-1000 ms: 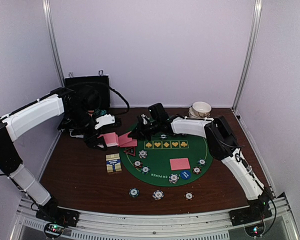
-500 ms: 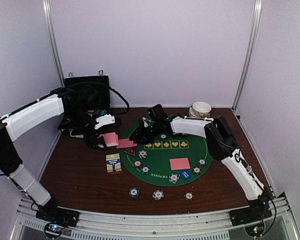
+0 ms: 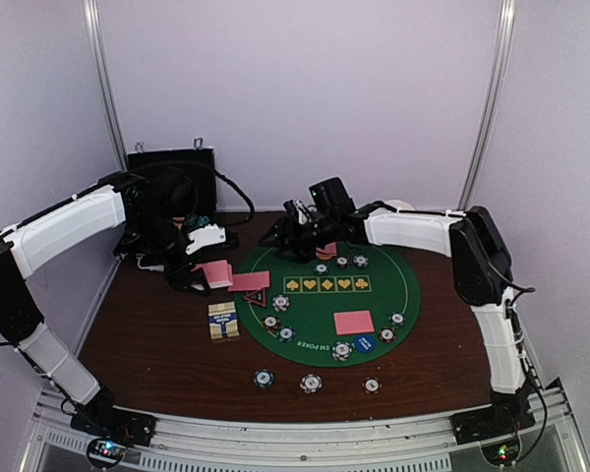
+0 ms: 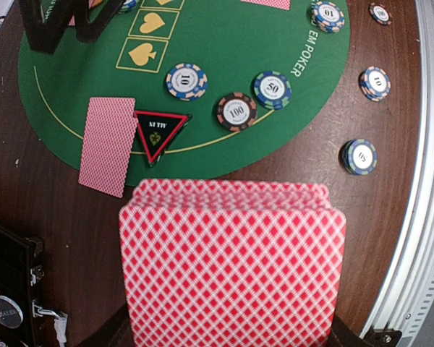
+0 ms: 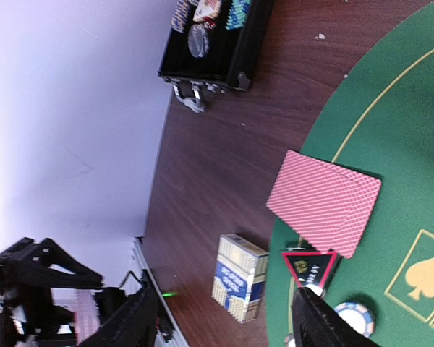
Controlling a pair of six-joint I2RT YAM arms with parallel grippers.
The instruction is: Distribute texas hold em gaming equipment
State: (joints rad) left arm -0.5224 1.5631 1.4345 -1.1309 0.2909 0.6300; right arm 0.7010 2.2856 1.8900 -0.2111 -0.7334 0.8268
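Left gripper (image 3: pixel 190 277) is clamped on a deck of pink-backed cards (image 4: pixel 231 271), held over the bare table (image 4: pixel 43 210) just off the left rim of the green mat (image 4: pixel 224 43). We note the deck blocks the lower middle of that wrist view. Right gripper (image 5: pixel 228 318) stands spread and empty above the mat's far-left part. Below it, overlapping cards (image 5: pixel 325 202) straddle the mat edge, the triangular marker (image 5: pixel 309 264) touching them. A card box (image 5: pixel 239 278) lies beside, the black case (image 5: pixel 217 43) well apart. Chips (image 4: pixel 236 110) dot the mat's near side.

Pale lilac walls (image 3: pixel 295 98) enclose a dark wooden table (image 3: pixel 147 339).
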